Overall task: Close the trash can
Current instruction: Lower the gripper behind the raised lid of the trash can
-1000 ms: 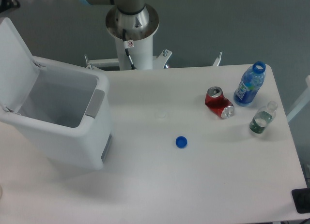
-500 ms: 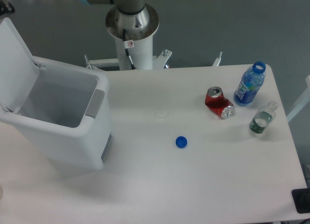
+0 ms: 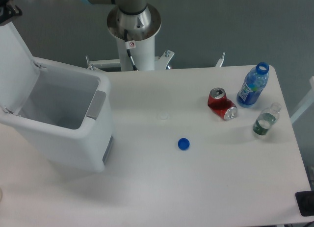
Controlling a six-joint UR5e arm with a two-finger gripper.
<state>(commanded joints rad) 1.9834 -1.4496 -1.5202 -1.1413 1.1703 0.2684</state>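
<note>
White plastic throughout: large boxy white trash can (image 3: 64, 126) standing at the left end of the white desk (image 3: 196, 188), hinged flat lid (image 3: 17, 65) raised and leaning back on its far-left side, grey latch tab (image 3: 96, 104) facing the desk's middle. To close well: come in behind the top edge of the lid, push it forward and down in the arc of the hinge, gently enough not to shove the whole bin, until it meets the latch tab. Only a dark sliver of the gripper (image 3: 9, 6) visible above the lid at the frame's top-left corner, cut off by the edge; impossible to tell how wide it stands or whether it holds or touches anything. Well right of the bin: crushed red can (image 3: 222, 104), blue bottle (image 3: 253, 85), small blue cap (image 3: 184, 144).
</note>
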